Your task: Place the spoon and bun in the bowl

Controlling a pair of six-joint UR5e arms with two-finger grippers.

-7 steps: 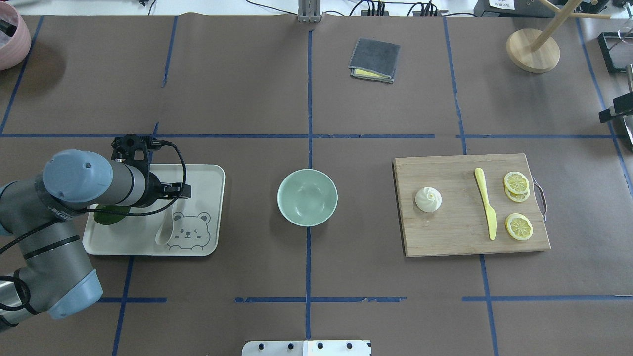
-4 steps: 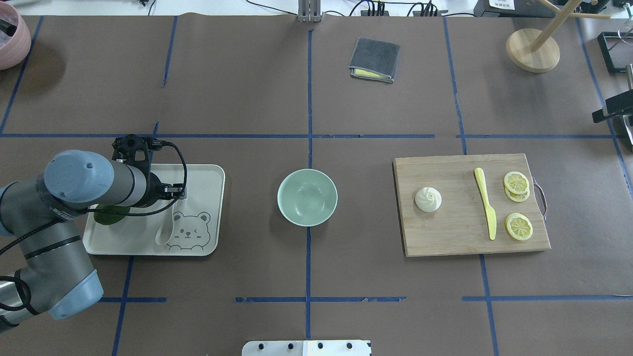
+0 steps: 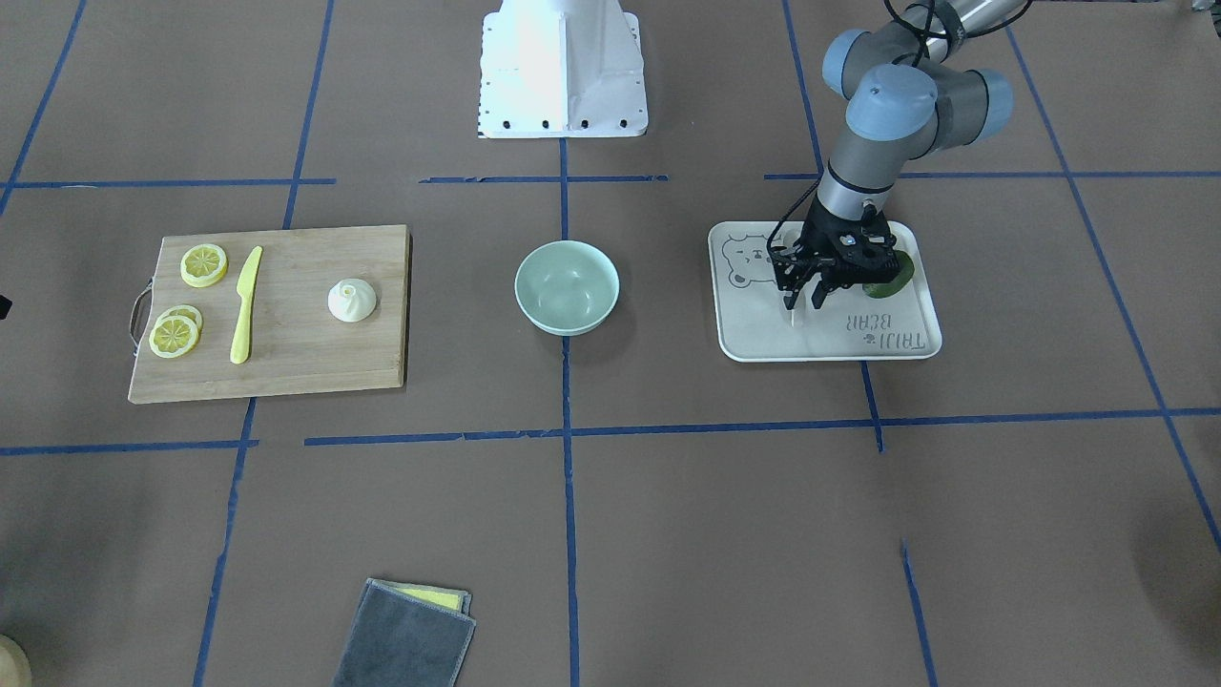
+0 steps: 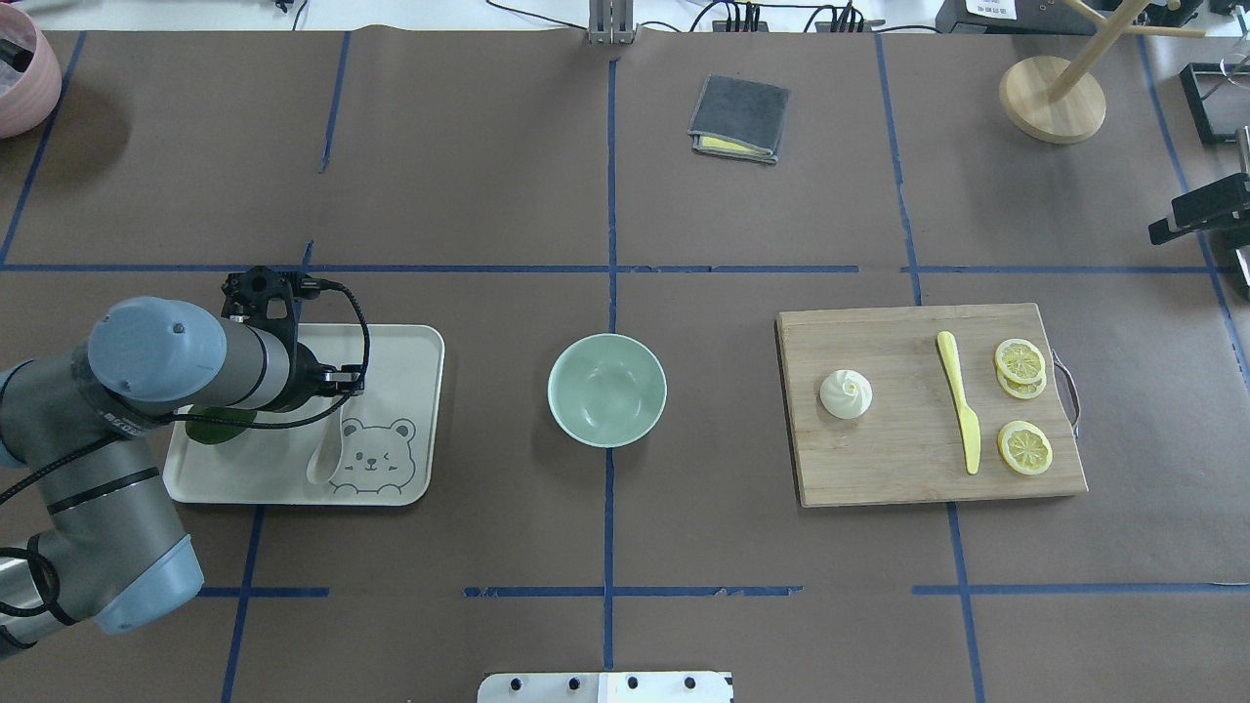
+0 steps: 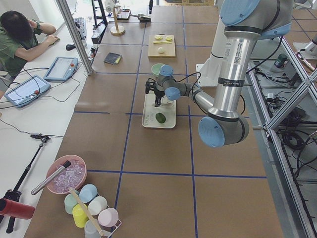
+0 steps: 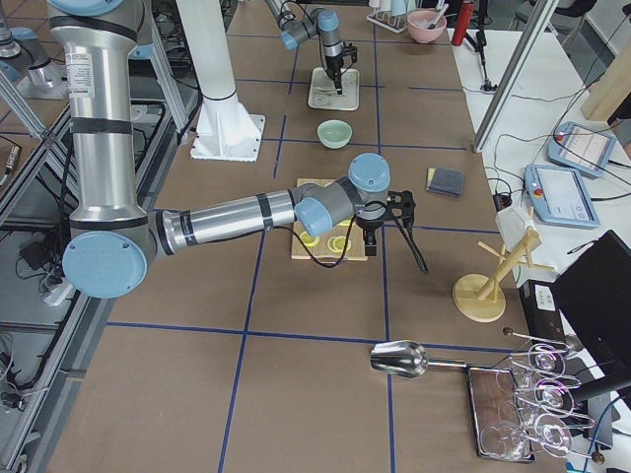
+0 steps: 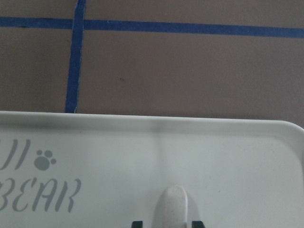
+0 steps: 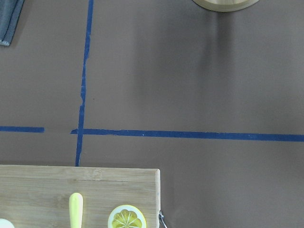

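Note:
The off-white spoon (image 4: 324,459) lies on the white bear-print tray (image 4: 410,351), scoop toward the robot. My left gripper (image 4: 347,376) is down on the tray, jaws still part open around the spoon's handle (image 7: 171,206); this also shows in the front view (image 3: 803,303). The mint-green bowl (image 4: 606,390) stands empty at the table's middle. The white bun (image 4: 846,394) sits on the wooden cutting board (image 4: 898,459). My right gripper (image 4: 1187,217) shows partly at the right edge, beyond the board; I cannot tell whether it is open or shut.
A yellow knife (image 4: 959,400) and lemon slices (image 4: 1023,447) lie on the board right of the bun. A dark green piece (image 3: 892,272) sits on the tray behind my left gripper. A grey cloth (image 4: 739,117) and a wooden stand (image 4: 1052,98) are at the far side.
My left gripper's jaws have narrowed around the spoon handle. The right gripper has moved leftward, further into the overhead view.

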